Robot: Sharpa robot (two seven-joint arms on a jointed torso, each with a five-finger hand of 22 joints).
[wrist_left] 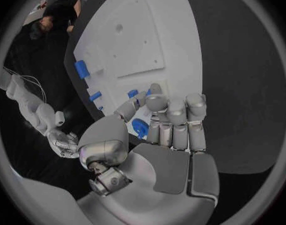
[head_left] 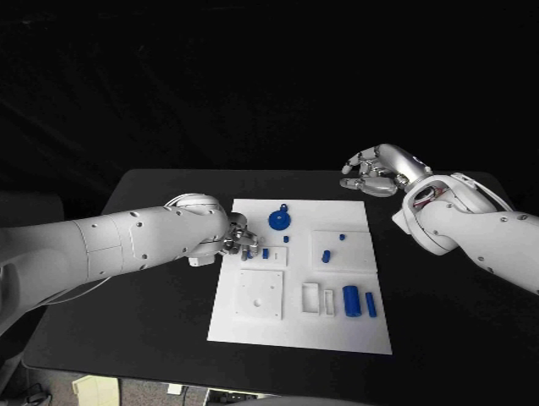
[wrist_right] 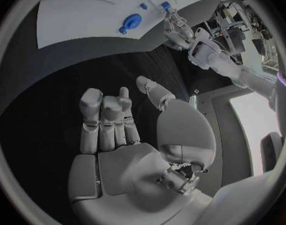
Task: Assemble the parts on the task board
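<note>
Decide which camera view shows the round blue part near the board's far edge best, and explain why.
The head view: the round blue part lies unobstructed on the task board. The right wrist view shows it small and distant; in the left wrist view the left hand partly hides it.

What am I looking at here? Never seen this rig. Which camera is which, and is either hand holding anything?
It is a two-armed robot at a black table. The square picture looks down from its head; each round one comes from a wrist, behind that hand. The white task board carries small blue parts, such as a round blue part and two blue cylinders. The left hand reaches over the board's edge, its fingers at a small blue piece; a grip isn't clear. The right hand is off the board, curled, holding nothing.
</note>
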